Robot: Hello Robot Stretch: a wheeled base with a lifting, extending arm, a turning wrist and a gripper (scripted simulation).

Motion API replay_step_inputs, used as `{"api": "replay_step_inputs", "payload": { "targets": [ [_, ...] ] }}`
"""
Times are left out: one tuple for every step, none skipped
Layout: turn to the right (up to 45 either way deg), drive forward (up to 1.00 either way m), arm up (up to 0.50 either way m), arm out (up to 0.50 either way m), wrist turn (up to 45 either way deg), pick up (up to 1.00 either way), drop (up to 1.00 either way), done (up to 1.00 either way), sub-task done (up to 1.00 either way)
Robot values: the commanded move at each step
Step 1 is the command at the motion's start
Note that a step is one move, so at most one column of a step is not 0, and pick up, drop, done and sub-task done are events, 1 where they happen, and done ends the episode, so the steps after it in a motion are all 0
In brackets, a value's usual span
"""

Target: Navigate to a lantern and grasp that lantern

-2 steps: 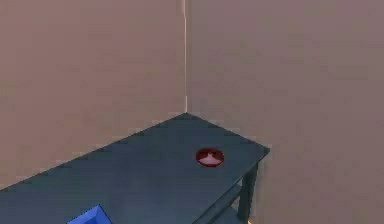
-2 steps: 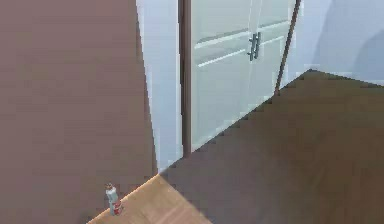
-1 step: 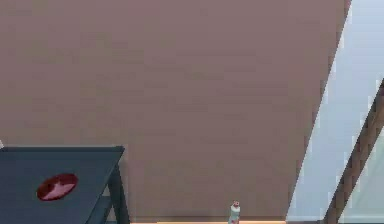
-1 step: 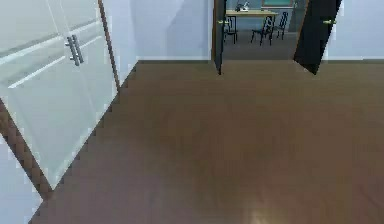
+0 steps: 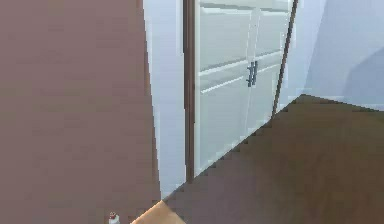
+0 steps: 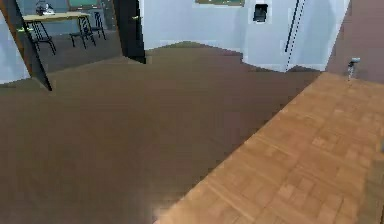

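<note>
A small pale object (image 5: 113, 217) with a dark top stands on the floor at the forward view's bottom edge, at the foot of a brown wall (image 5: 70, 100). It is too small to name. Another small pale upright object (image 6: 352, 67) stands on the floor at the arm side view's far right, where the brown wall (image 6: 365, 35) meets the floor.
White panelled double doors (image 5: 240, 70) with dark handles in a dark frame stand ahead, beside a white wall. Dark brown floor (image 6: 130, 120) meets light parquet (image 6: 310, 150). A white refrigerator (image 6: 275, 35) stands far out. An open dark door (image 6: 130, 30) leads to a table and chairs (image 6: 60, 25).
</note>
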Motion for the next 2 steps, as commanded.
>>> {"api": "replay_step_inputs", "payload": {
  "targets": [
    [36.0, 0.00, 0.00, 0.00, 0.0, 0.00, 0.00, 0.00, 0.00],
    [0.0, 0.15, 0.00, 0.00, 0.0, 0.00, 0.00, 0.00, 0.00]
  ]
}}
